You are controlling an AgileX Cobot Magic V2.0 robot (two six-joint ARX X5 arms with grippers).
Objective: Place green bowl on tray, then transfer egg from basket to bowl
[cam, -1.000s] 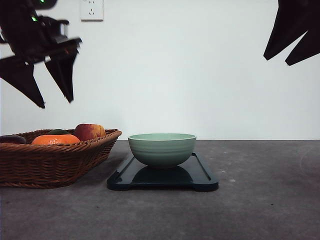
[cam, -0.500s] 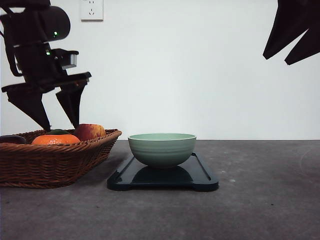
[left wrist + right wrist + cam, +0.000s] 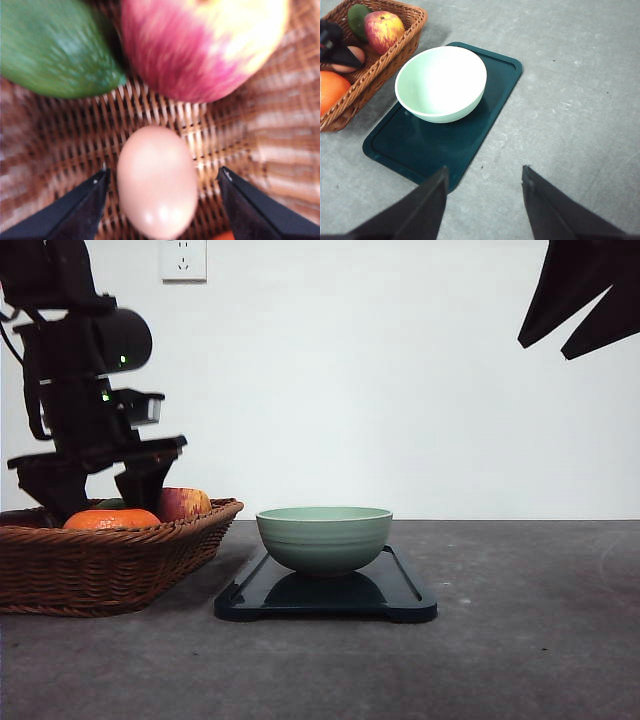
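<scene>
The green bowl point(image 3: 323, 538) point(image 3: 440, 82) stands upright on the dark tray point(image 3: 400, 595) point(image 3: 490, 115). To its left is the wicker basket point(image 3: 110, 565) point(image 3: 385, 65). Inside the basket lies a pale egg point(image 3: 157, 182) point(image 3: 351, 54) on the weave. My left gripper point(image 3: 100, 490) point(image 3: 163, 171) is lowered into the basket and is open, one finger on each side of the egg with a gap to both. My right gripper point(image 3: 545, 350) point(image 3: 484, 169) hangs open high above the table to the right, holding nothing.
The basket also holds a red-yellow apple point(image 3: 200, 45) point(image 3: 180, 503), a green fruit point(image 3: 55, 47) and an orange point(image 3: 110, 519) point(image 3: 330, 92), all close to the egg. Bare grey table point(image 3: 520, 640) lies right of and in front of the tray.
My left gripper has come down from well above the basket into it, its fingertips now below the fruit tops. The right gripper has hardly shifted. Bowl and tray are unmoved.
</scene>
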